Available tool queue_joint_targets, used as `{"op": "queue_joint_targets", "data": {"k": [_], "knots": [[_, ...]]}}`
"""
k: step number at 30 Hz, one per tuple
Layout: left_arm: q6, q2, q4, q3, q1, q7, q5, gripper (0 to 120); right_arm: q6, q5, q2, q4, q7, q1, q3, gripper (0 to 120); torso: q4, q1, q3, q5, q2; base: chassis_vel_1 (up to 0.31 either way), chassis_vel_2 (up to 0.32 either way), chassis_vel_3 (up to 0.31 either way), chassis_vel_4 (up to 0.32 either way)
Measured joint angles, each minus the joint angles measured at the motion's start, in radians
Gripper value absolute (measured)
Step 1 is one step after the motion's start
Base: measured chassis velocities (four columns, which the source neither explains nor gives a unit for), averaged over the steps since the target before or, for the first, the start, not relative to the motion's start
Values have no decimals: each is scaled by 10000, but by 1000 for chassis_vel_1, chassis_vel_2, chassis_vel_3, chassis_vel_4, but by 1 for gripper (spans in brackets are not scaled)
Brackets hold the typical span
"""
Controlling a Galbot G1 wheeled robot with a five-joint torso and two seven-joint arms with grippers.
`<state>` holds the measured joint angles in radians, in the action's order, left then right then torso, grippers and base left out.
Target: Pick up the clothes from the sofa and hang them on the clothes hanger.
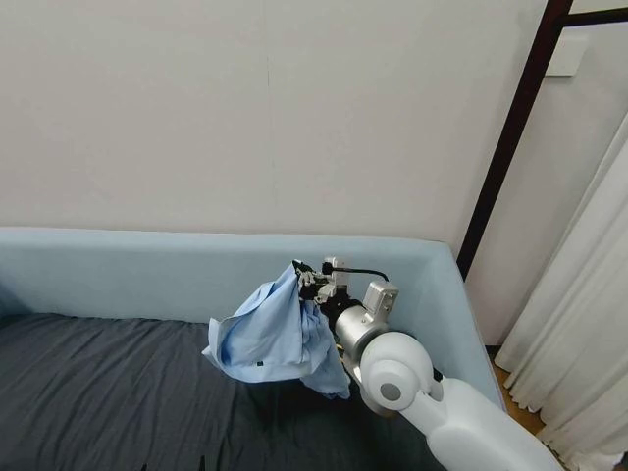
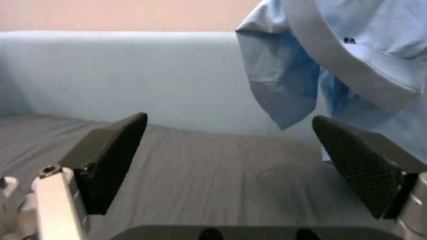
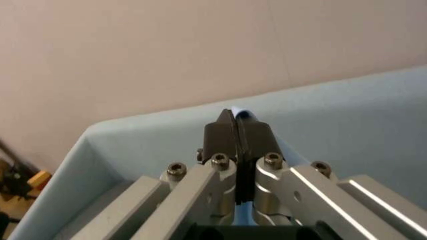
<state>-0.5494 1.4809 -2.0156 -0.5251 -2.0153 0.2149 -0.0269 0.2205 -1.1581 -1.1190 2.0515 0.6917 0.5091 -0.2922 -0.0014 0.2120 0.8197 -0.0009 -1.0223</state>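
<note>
A light blue shirt (image 1: 267,336) hangs in the air above the dark grey seat of the sofa (image 1: 108,383), in front of the pale blue backrest. My right gripper (image 1: 302,275) is shut on its top edge and holds it up. In the right wrist view the fingers (image 3: 235,134) are pressed together with a sliver of blue cloth (image 3: 242,112) between their tips. In the left wrist view the left gripper (image 2: 230,150) stands open low over the seat, with the shirt (image 2: 333,60) hanging a little beyond it and nothing between its fingers.
The sofa's pale blue backrest (image 1: 147,270) and side arm (image 1: 461,304) enclose the seat. A dark upright pole (image 1: 510,137) stands to the right against the wall, with white curtains (image 1: 589,314) beyond it. A plain wall rises behind.
</note>
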Motion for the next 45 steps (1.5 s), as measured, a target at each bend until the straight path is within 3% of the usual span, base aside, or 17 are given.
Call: {"op": "queue_joint_targets", "data": {"k": [2, 5, 9, 18, 22, 25, 30, 32, 35, 40, 41, 45], "knots": [[0, -57, -4, -5, 12, -3, -6, 98, -253, -472, -147, 597, 1302, 138, -166, 0, 0, 0, -1, 0, -1, 0, 0, 0, 0], [27, -66, 81, 6, 85, -7, -12, 98, -398, -406, -332, 898, 1970, 421, -389, 0, 0, 0, -1, -1, -1, 0, 0, 0, 0], [92, -55, 245, 81, 155, -40, -15, 98, -622, -2, -827, 269, 2730, 909, -349, 0, 1, -2, -2, -1, -2, 0, 0, 0, 0], [103, 91, 439, 117, 267, -73, 38, 98, -971, 721, -2238, -3301, 5636, 1397, 1109, 0, 4, 0, 0, 2, 0, 0, 0, 0, 0], [103, 221, 548, 180, 367, -87, 97, 98, -963, 1406, -2176, -4949, 6117, 1872, 1702, 0, 0, 0, 0, 3, 0, 0, 0, 0, 0], [71, 308, 655, 224, 416, -86, 179, 98, -940, 1708, -1930, -5656, 5945, 2274, 1924, 0, -6, 0, 0, 3, 0, 0, 0, 0, 0], [-6, 401, 724, 269, 398, -87, 308, 98, -643, 2073, -1344, -5952, 4042, 2988, 1850, 2, 2, 0, 0, 1, 0, 0, 0, 0, 0], [-33, 325, 718, 261, 389, -86, 309, 98, -444, 2527, -848, -5390, 3001, 3283, 1526, 12, 1, -1, -1, 3, -1, 0, 0, 0, 0], [-62, 283, 712, 255, 390, -85, 305, 98, 221, 2285, -549, -4932, 2890, 3374, 1456, 20, 3, -1, -1, 3, 0, 0, 0, 0, 0], [-197, 218, 721, 240, 394, -68, 279, 98, 2251, 2271, 460, -3763, 2675, 4222, 1411, 42, 0, 0, -1, 2, -1, 0, 0, 0, 0], [-197, 218, 721, 240, 394, -68, 279, 98, 2251, 2271, 460, -3763, 2675, 4222, 1411, 42, 0, 0, -1, 2, -1, 0, 0, 0, 0], [-247, 175, 769, 268, 468, -63, 277, 98, 2739, 3499, 979, -3035, 2335, 5297, 1758, 61, -1, -1, -2, 3, 0, 0, 0, 0, 0]]}}
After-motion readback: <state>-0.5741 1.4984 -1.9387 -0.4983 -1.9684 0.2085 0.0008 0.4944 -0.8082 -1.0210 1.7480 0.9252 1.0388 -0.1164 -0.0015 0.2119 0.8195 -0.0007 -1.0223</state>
